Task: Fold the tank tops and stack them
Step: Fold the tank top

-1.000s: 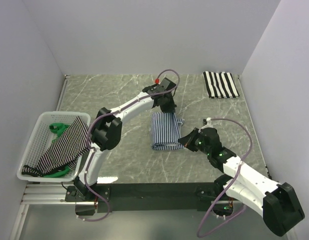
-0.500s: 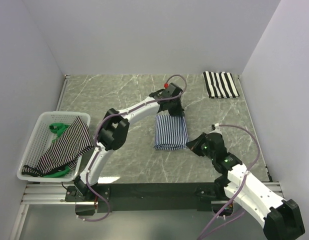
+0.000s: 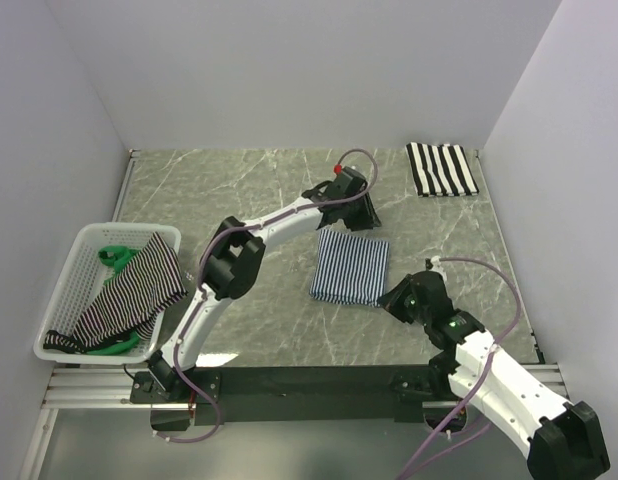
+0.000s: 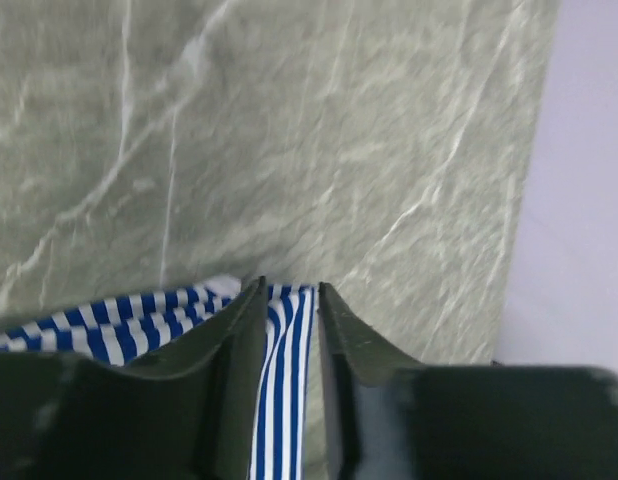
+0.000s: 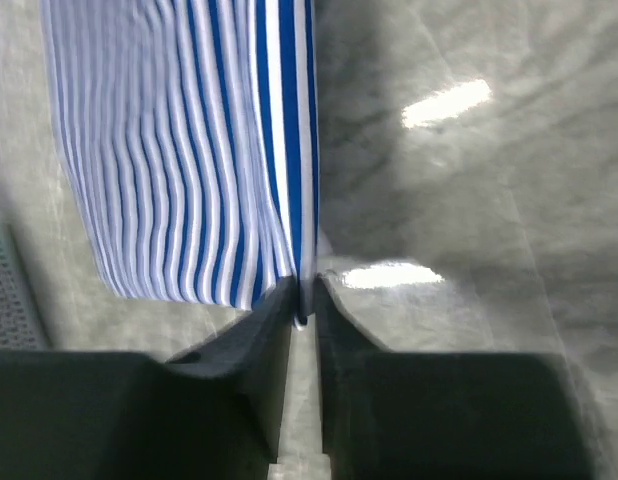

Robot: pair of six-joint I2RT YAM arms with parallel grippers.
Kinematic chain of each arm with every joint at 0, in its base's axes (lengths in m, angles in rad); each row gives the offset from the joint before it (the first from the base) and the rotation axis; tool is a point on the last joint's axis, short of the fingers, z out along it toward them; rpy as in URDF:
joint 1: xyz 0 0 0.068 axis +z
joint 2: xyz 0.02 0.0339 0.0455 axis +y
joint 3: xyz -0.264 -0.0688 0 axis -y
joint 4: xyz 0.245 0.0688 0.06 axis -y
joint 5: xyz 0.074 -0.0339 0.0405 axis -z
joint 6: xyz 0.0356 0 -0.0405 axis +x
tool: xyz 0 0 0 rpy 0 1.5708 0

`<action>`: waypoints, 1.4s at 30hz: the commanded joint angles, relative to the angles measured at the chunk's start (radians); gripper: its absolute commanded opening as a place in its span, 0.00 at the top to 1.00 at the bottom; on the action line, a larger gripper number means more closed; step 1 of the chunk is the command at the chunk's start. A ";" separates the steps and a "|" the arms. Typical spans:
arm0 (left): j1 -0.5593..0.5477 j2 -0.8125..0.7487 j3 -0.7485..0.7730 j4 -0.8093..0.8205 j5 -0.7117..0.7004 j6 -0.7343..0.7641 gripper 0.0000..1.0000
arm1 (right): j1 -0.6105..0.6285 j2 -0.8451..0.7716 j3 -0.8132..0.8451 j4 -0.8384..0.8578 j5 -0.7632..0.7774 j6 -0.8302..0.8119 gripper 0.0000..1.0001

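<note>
Left gripper: mine, reached out to the far middle of the table, tips down at the far edge of the navy top
Left jaws: spread a little; in the left wrist view my two dark fingers stand apart, and blue and white stripes show in the gap and to the left of it; I cannot tell whether the pads touch the cloth
Right gripper: mine, low over the table, pointing left at the near right corner of the navy top
Right jaws: almost pressed together, just opening to let go of that corner; in the right wrist view only a thin slit parts my fingers, and the white edge of the cloth runs down into it
Navy top: folded into a flat, slightly skewed rectangle in the middle of the table, between my two grippers, with thin stripes running from far to near
Black top: broad black and white stripes, folded flat in the far right corner, well apart from the navy top
Basket: white mesh, at the left edge of the table, beside my left arm
In the basket: a crumpled striped top draped to the near rim, with a green thing showing at its far and near ends; what it is I cannot tell
</note>
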State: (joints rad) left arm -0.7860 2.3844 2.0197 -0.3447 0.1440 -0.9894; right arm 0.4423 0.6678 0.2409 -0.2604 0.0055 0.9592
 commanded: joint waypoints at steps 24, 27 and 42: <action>0.093 -0.424 -0.547 0.039 0.140 0.230 0.91 | -0.059 0.432 0.359 0.062 0.042 -0.154 0.53; 0.080 -0.393 -0.587 0.044 0.152 0.250 0.91 | -0.097 0.531 0.370 0.115 0.016 -0.166 0.53; 0.005 -0.454 -0.868 0.219 0.011 -0.061 0.84 | -0.099 0.981 0.739 0.027 -0.042 -0.312 0.56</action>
State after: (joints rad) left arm -0.7353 1.9781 1.2217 -0.1623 0.2234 -0.9367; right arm 0.3439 1.5707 0.8288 -0.2192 0.0059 0.7246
